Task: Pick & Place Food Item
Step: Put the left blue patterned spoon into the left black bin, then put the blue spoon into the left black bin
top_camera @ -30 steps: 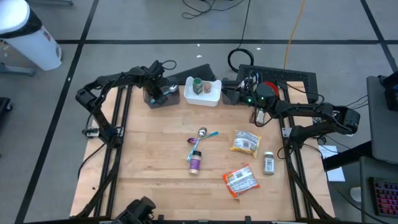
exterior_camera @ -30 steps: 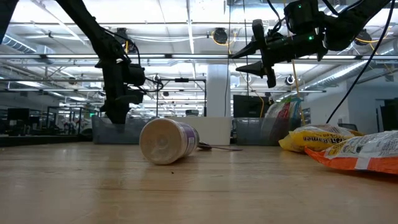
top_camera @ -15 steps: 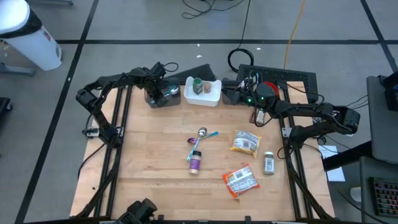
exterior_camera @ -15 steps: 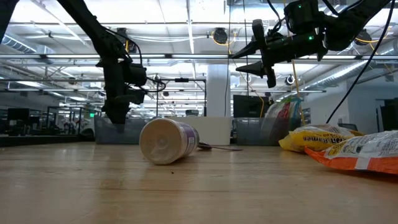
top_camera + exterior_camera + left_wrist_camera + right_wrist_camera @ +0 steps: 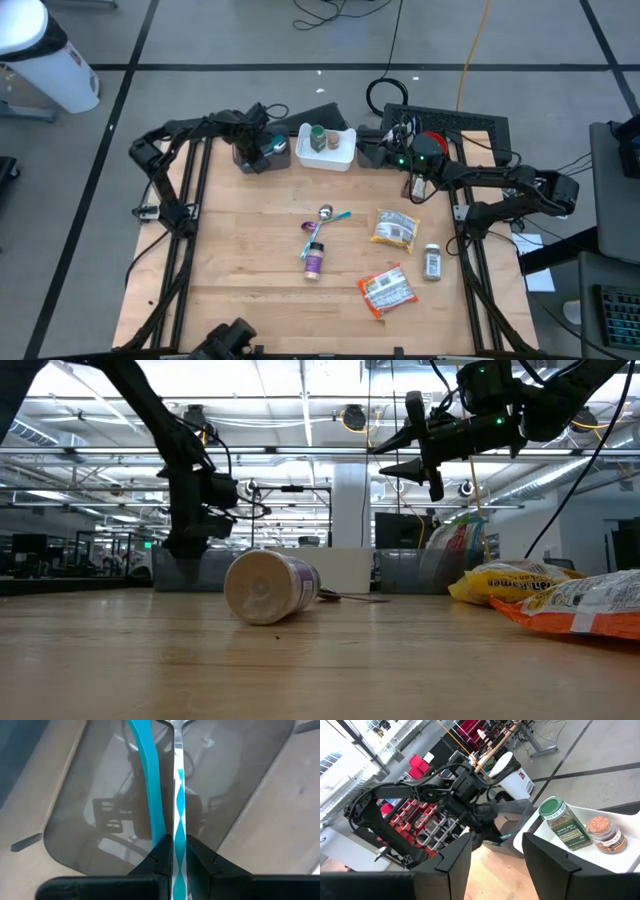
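The left gripper point(image 5: 173, 862) pinches a teal-handled utensil point(image 5: 178, 795) whose head runs past the picture's edge. In the high view, labels on the packets point(image 5: 386, 290) near the tabletop's right edge are too small to read.

Grey bin point(image 5: 262, 155) blocked by left gripper point(image 5: 256, 146). White bin point(image 5: 327, 147) roughly half full: two jars. Table centre cluttered; near-left wood point(image 5: 240, 290) looks free.

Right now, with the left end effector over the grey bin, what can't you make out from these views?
- Utensil's working end: left wrist view, cut off by the picture's edge.
- Grey bin contents: high view, the left end effector covers it.
- Fine print on the spice jars in the white bin: too small to read.
- Right end effector: holds nothing visible.
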Robot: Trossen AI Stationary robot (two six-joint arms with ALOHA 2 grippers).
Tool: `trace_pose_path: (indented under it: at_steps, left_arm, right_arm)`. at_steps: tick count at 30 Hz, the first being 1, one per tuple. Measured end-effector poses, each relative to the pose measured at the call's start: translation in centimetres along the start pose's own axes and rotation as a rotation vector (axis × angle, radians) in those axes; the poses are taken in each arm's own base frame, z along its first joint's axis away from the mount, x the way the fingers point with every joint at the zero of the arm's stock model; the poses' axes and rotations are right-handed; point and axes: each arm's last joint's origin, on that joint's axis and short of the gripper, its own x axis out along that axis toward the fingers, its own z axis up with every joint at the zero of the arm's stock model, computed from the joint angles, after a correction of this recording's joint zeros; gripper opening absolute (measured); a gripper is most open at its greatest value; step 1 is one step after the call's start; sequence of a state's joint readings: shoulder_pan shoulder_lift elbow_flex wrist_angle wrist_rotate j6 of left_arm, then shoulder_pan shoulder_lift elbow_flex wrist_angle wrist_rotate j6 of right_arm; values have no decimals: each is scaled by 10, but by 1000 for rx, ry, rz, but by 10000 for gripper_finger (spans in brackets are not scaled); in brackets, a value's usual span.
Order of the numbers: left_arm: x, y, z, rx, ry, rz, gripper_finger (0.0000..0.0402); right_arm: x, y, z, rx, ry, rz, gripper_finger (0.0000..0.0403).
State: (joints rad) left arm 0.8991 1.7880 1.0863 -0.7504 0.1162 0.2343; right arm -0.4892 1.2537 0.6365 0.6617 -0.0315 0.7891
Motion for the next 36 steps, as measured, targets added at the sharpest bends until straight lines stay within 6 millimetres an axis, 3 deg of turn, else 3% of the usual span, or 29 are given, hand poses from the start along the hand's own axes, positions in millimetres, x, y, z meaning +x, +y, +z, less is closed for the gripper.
trace_pose_path:
  at_steps: [12, 20, 29, 36]
  left_arm:
    - [5, 1, 5, -2, -22, 18, 31]
    - [6, 1, 5, -31, -19, 42, 91]
    - [3, 1, 4, -49, -24, 34, 130]
    - [-21, -3, 1, -58, -99, 33, 157]
  right_arm:
    - [0, 0, 0, 9, 0, 0, 169]
    - [0, 0, 0, 7, 1, 0, 169]
    - [0, 0, 0, 10, 3, 3, 169]
    - [0, 0, 0, 10, 4, 3, 169]
